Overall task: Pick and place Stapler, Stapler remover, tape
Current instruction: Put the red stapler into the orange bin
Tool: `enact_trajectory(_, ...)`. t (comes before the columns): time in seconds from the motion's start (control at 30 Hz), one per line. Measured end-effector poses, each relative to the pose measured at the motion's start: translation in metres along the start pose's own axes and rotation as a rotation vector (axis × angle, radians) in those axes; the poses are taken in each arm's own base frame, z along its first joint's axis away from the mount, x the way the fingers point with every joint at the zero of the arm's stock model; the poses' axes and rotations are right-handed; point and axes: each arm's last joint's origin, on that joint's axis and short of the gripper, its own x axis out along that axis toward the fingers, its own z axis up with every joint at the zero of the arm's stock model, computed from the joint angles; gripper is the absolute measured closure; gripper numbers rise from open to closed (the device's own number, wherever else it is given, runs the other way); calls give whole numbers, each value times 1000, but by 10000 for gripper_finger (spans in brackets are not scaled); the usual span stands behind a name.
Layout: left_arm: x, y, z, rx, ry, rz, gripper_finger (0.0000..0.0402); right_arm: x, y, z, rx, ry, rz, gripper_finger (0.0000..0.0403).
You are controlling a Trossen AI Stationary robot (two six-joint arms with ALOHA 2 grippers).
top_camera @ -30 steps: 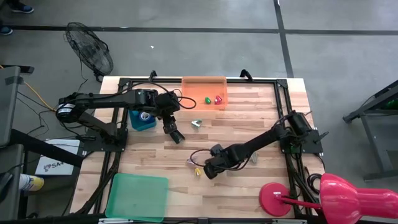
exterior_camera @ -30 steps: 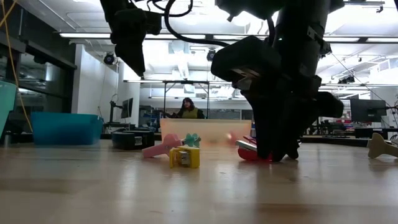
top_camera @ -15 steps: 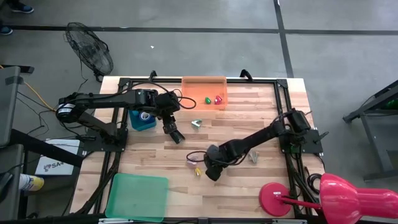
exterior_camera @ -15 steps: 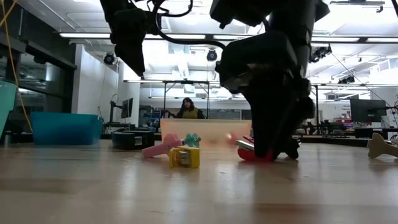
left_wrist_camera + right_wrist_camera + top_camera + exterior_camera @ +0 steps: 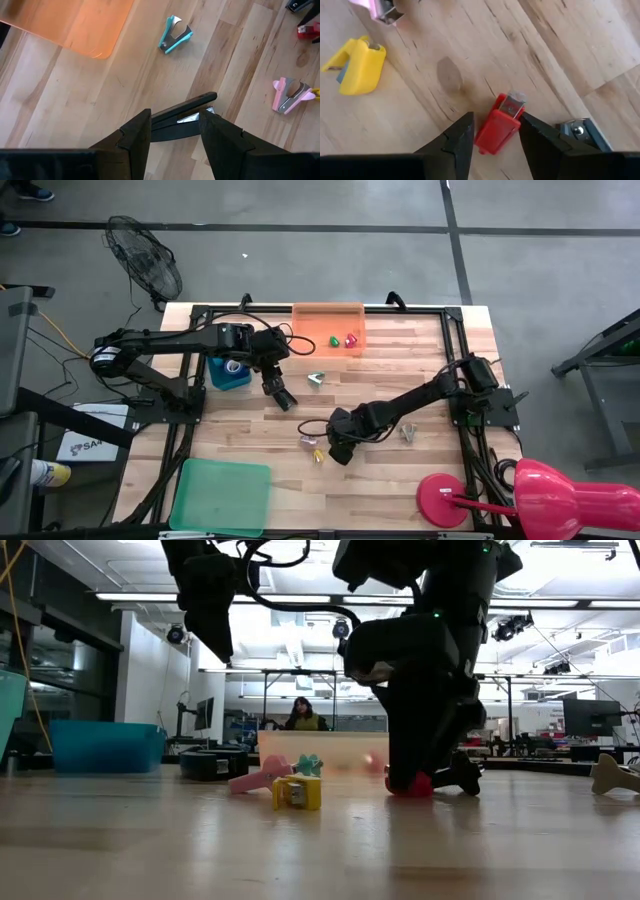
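The right gripper [image 5: 492,135] is lowered over a small red piece [image 5: 499,125] lying flat on the counter [image 5: 400,480], near the front middle of the wood. In the right wrist view its fingers [image 5: 457,145] are seen narrowly spread on either side of the piece, one finger close against it, no squeeze yet evident. For a sound pick, the gripper is best centred so that both fingers meet the red body on its long sides at once, with the silver end left free; closing off-centre would probably push the piece sideways across the wood. A dark clip-like item [image 5: 580,132] lies just beside the far finger and is to be kept out of the closing path. The yellow piece [image 5: 357,67] and the pink piece [image 5: 377,7] lie near but apart, and need not be touched.

The left gripper [image 5: 172,125] waits above the counter further back, its fingers part open and empty above the black stapler [image 5: 182,117], which lies on the wood below them. A teal staple remover [image 5: 175,35] lies on the wood nearby, beside the orange tray [image 5: 328,315].
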Motion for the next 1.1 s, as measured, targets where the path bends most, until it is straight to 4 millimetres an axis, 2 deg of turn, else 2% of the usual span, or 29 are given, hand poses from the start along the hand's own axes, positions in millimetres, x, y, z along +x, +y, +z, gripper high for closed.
enact_trajectory(0.37, 0, 0, 0, 1, -3, 3, 238, 0, 2, -4, -68, 6, -6, 264)
enact_trajectory(0.73, 0, 0, 0, 18, -4, 2, 238, -1, 2, -4, -30, 18, 6, 346)
enact_trajectory(0.8, 0, 0, 0, 18, -4, 2, 238, -1, 3, -3, -30, 17, 19, 348)
enact_trajectory(1.1, 0, 0, 0, 26, -4, 2, 238, -3, 0, 20, -30, 60, 178, 348)
